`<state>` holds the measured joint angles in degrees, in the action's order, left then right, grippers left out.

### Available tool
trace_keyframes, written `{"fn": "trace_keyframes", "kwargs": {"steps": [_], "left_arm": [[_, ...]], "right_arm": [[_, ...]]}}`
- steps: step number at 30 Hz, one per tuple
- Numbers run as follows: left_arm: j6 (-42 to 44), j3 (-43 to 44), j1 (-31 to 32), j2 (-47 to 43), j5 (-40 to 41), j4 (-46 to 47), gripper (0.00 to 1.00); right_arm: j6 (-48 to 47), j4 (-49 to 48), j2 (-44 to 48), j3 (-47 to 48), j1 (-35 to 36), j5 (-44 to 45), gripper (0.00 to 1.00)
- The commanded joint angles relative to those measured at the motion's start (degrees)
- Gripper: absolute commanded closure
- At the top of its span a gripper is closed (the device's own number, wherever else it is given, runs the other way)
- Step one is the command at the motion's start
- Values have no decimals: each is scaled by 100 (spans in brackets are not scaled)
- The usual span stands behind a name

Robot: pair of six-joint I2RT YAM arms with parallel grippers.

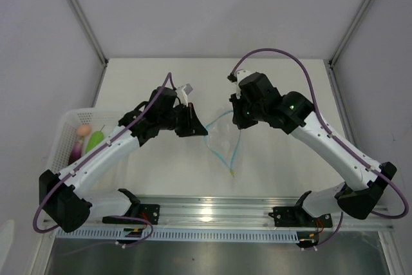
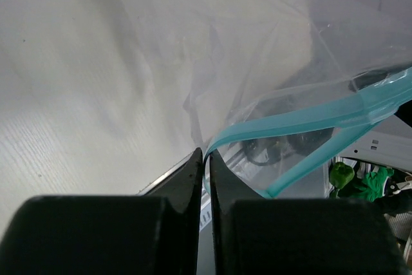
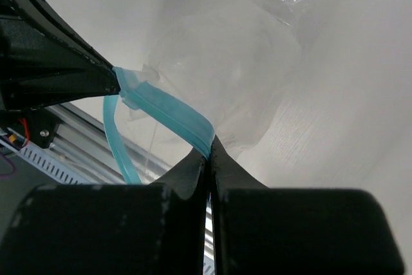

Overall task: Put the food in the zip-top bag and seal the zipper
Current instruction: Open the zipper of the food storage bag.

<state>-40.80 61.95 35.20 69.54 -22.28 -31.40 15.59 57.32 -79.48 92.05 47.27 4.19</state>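
The clear zip-top bag (image 1: 224,137) hangs between my two grippers above the table's middle. Its light blue zipper (image 1: 237,149) gapes open in a loop. My left gripper (image 1: 195,124) is shut on one end of the zipper strip (image 2: 283,120), at its fingertips (image 2: 193,165). My right gripper (image 1: 239,118) is shut on the other lip of the zipper (image 3: 170,111). The left gripper's fingers (image 3: 64,75) also show in the right wrist view, pinching the strip. The food lies in the basket at the left: a pink piece (image 1: 82,131), a green one (image 1: 95,140), a purple one (image 1: 76,151). A small yellow piece is at the near end of the bag's zipper.
The white perforated basket (image 1: 64,120) stands at the table's left edge, beside the left arm. An aluminium rail (image 1: 212,214) with both arm bases runs along the near edge. Slanted frame bars rise at the back left and back right.
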Motion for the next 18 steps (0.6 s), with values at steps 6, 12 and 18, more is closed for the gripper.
{"fn": "trace_keyframes", "kwargs": {"steps": [6,12,18], "left_arm": [[-157,-289,-4,-256,39,64,65],[-148,-263,-4,-607,819,-506,44],[-314,-324,-206,-1337,1989,-1061,21]], "right_arm": [[-197,96,-489,59,520,768,100],[-338,-116,-1042,208,705,803,100],[-312,-142,-1403,463,609,663,100]]}}
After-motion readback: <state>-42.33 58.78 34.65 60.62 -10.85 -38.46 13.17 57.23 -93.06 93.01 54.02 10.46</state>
